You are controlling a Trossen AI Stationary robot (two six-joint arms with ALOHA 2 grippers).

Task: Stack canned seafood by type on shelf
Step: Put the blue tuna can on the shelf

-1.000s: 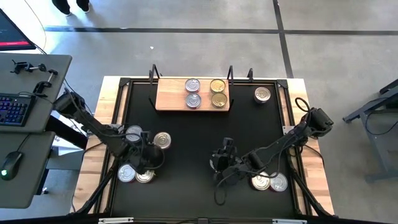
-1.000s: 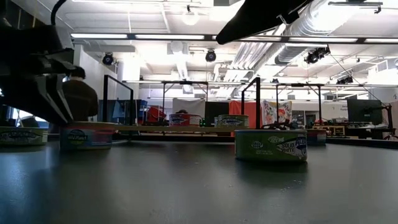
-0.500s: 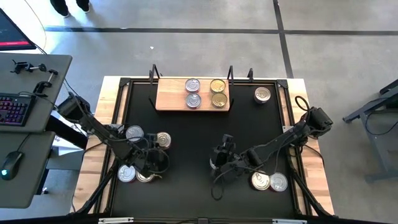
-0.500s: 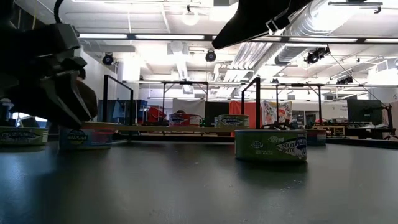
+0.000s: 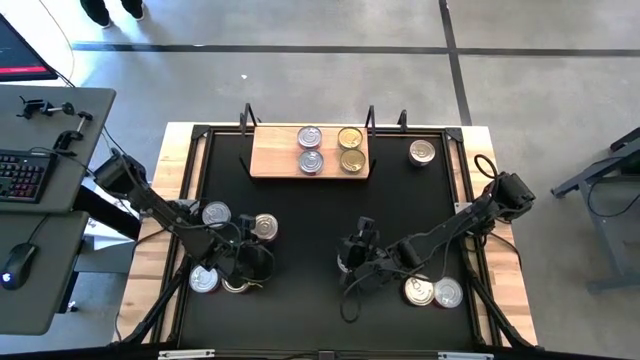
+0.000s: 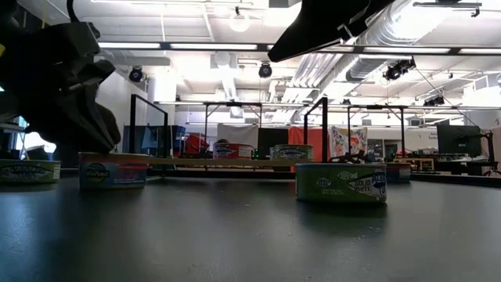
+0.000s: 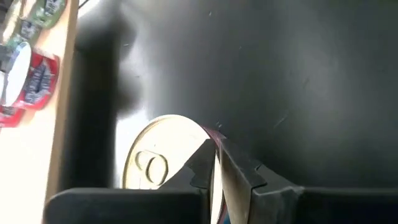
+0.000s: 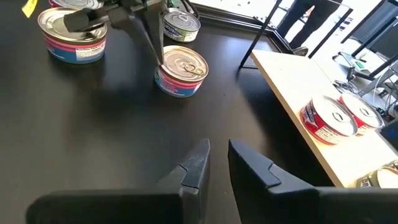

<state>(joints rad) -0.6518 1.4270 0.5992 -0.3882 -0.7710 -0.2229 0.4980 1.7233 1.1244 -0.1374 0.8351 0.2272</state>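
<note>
**At 8 o'clock on the black mat [image 5: 300, 215]: left gripper [image 5: 250, 248] pinched shut beside a tin**

Clamped tight, fingers together with nothing between them. Tips down against the rim of the pink-labelled tin [image 5: 263, 227], at roughly its 7 o'clock edge. Touching the tin from outside, not astride it, so no grasp as things stand.

Outward from there, taking 12 o'clock as the far edge of the table in the high view:
- Just beyond the tips, toward 1 o'clock: the pink-labelled tin itself, upright on the mat, lid up.
- Close around the wrist: three more tins, one at 10 o'clock [image 5: 215, 213] and a pair at 7 o'clock [image 5: 203, 280].
- Farther along the same 1 o'clock line, well apart: the wooden shelf [image 5: 265, 162] at the table's 12 o'clock edge. Already carrying four tins [image 5: 311, 160], two silver-lidded on its left and two gold-lidded on its right.
- Off at 3 o'clock from the tin, well apart: right gripper [image 5: 350, 262], fingers a narrow slit apart, holding nothing, pointed back toward 9 o'clock.

No long axis to line up on a round tin, so any approach angle should serve. By far the nearer arm: the left.

Judging by this, reopen wide, straddle the tin across its middle, then carry it toward 1 o'clock. Hard to say from here which column matches its label.
</note>
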